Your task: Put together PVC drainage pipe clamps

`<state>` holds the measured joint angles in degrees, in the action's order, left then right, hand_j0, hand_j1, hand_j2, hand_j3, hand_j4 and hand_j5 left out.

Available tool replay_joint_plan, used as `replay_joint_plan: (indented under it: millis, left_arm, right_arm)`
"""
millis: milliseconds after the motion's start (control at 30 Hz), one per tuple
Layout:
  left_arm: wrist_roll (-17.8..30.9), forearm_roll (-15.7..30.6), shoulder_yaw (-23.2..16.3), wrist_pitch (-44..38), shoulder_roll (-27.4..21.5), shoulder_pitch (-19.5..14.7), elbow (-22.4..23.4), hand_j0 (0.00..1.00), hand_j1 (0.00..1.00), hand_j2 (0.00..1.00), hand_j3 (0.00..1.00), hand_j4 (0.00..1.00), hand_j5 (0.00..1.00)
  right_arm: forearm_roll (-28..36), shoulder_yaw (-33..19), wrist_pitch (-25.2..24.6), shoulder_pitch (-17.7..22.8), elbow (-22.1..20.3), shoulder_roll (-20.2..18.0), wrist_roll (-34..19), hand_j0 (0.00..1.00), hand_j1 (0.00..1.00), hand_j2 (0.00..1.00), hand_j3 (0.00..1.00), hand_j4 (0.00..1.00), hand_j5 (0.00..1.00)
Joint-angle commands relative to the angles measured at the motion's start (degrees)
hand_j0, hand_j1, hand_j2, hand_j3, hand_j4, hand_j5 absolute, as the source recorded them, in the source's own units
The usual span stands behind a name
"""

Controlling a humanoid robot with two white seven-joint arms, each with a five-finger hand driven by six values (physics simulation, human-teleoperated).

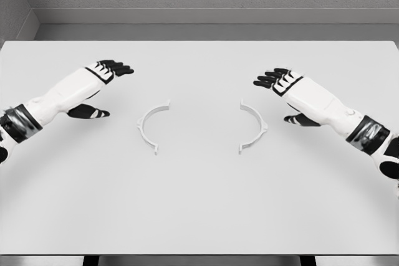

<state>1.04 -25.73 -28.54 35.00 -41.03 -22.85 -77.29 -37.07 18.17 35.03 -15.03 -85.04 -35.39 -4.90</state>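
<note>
Two white half-ring clamp pieces lie flat on the white table [199, 204]. The left clamp half [147, 126] curves like a "C" with its mouth facing right. The right clamp half [256, 126] mirrors it, mouth facing left. A gap about one ring wide separates them. My left hand [107, 82] hovers to the left of the left half, fingers stretched out and thumb apart, holding nothing. My right hand [282, 88] hovers to the right of the right half, also with straight fingers and empty. Neither hand touches a clamp piece.
The table's far edge meets a grey wall and floor strip [199, 26] at the back. The near table edge [199, 255] runs along the bottom of the view. Nothing else stands on the tabletop.
</note>
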Motion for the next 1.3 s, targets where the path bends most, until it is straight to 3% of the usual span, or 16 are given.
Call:
replay_joint_plan:
  millis: [0, 333, 1267]
  left_arm:
    - [-0.1, 0.4, -0.3, 0.0, 1.8, 0.0, 1.3, 1.0, 1.0, 1.0, 1.0, 1.0, 1.0]
    - [0.0, 0.1, -2.4, 0.0, 6.0, 0.0, 3.2, 1.0, 1.0, 1.0, 1.0, 1.0, 1.0]
    - [0.0, 0.1, -3.1, 0.0, 8.4, 0.1, 5.4, 1.0, 1.0, 1.0, 1.0, 1.0, 1.0]
  right_arm:
    - [0.2, 1.0, 0.0, 0.0, 0.7, 0.2, 0.0, 1.0, 1.0, 1.0, 1.0, 1.0, 1.0]
    - [0.3, 2.6, 0.0, -0.1, 2.9, 0.4, -1.4, 1.0, 1.0, 1.0, 1.0, 1.0, 1.0]
    - [-0.4, 5.1, 0.0, -3.3, 6.6, 4.1, -2.3, 1.0, 1.0, 1.0, 1.0, 1.0, 1.0]
